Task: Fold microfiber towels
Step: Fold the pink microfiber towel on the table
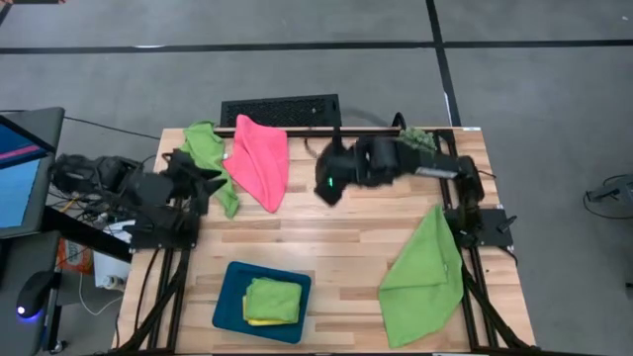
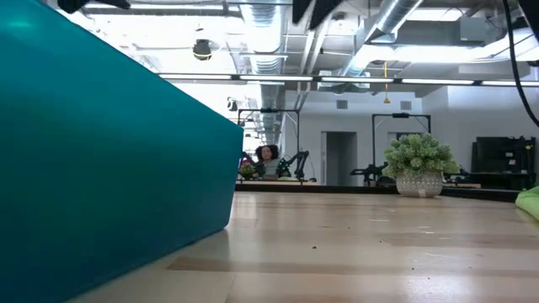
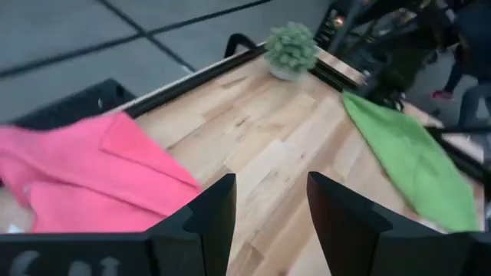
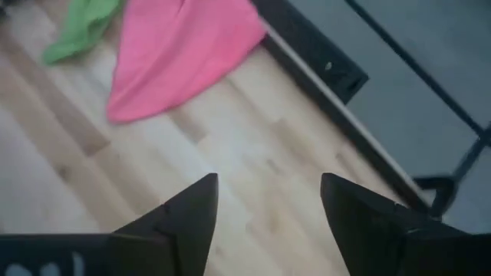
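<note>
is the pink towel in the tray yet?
No: in the high view the pink towel lies spread on the table's far side, while the teal tray near the front edge holds only a folded green towel over a yellow one.

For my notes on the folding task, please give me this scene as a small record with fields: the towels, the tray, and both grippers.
pink towel: spread loosely at the table's far edge
green towel: crumpled, left of the pink one
second green towel: lying partly folded near the right edge
tray: holds folded green towel on a yellow one
left gripper: open, empty, near the pink towel
right gripper: open, empty, above bare wood
</note>
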You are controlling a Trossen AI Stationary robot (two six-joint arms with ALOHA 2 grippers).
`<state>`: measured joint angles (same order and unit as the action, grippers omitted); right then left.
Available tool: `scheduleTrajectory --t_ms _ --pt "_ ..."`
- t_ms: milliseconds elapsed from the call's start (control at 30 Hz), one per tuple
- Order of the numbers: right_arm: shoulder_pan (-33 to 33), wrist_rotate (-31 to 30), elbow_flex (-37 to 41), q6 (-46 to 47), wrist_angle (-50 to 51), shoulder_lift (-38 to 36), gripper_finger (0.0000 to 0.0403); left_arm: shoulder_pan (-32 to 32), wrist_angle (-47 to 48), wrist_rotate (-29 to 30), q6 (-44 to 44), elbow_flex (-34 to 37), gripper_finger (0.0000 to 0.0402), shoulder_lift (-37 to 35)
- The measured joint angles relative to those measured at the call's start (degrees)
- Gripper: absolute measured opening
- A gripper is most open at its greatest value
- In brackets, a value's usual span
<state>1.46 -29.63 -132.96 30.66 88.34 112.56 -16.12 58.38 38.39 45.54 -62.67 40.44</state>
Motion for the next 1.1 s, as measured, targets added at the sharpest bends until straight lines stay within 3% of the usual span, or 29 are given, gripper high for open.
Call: scheduleTrajectory --t_ms 133,300,500,733,900,1100 --pt "-8.3 4.2 2.0 -9.5 -5.6 -1.0 0.0259 11.5 -3.7 -9.7 -2.2 0.0 0.0154 1.4" --pt "-18.3 18.2 9.6 -16.2 -25.9 -0.8 0.026 22.4 -8.0 -17.1 -4.4 0.0 0.0154 5.0" --pt "-22.3 19.7 21.4 -16.0 -40.9 -0.8 0.026 29.7 -8.9 -21.0 -8.0 0.5 0.0154 11.1" --pt "-22.6 20.1 24.5 -14.8 -32.6 -2.6 0.026 32.5 -15.5 -25.1 -20.5 10.1 0.0154 20.9" --pt "-22.8 16.7 24.2 -14.7 -26.1 -8.6 0.026 32.5 -31.3 -33.5 -32.3 20.5 0.0154 24.5" --pt "-24.1 15.8 24.2 -14.0 -22.8 -13.6 0.026 32.7 -51.0 -40.1 -38.5 31.8 0.0154 25.6"
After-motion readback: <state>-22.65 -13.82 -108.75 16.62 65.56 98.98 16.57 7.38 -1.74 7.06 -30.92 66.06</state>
